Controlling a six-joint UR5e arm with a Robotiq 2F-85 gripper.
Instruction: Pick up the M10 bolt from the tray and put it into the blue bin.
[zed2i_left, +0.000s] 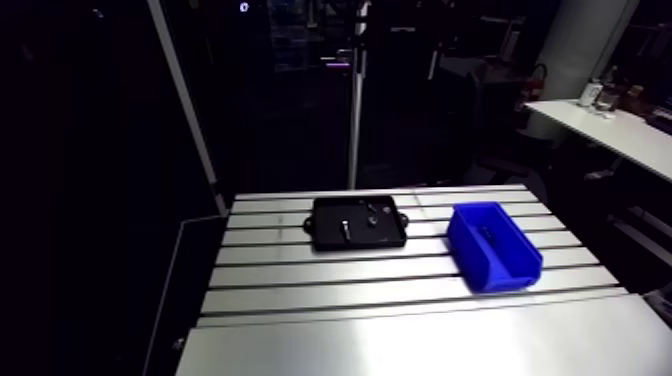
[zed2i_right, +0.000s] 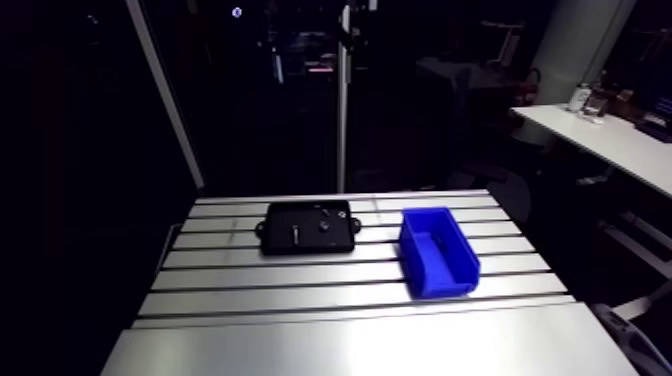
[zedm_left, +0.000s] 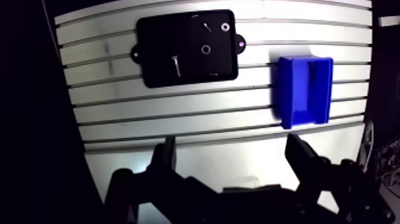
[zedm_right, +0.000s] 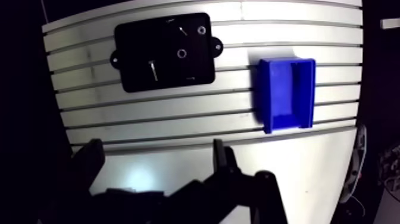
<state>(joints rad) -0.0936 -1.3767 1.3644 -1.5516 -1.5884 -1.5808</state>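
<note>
The tool (zedm_left: 231, 146) hangs high over the table (zedm_left: 178, 113), its fingers spread wide with nothing between them. The bolt (zedm_left: 176, 64) lies flat in the tray (zedm_left: 155, 80), well ahead of the tool, in the half of the tray away from the bin (zedm_left: 303, 89). The bin stands near the tray but apart from it, open side up.

A steel bolt should be stiff, small and dense for its size. It is smooth enough to roll or slip if pinched off-centre. It looks best taken across the shank, with the fingers closing square to its length, near the middle. The far end is the head.

There is one tray, one bin and one bolt. The tray also holds two rings (zedm_left: 205, 49), either nuts or washers, and three short thin pieces, two near the far rim and one by the near rim. None of them touches the bolt, so the fingers should have room on both sides of it.
</note>
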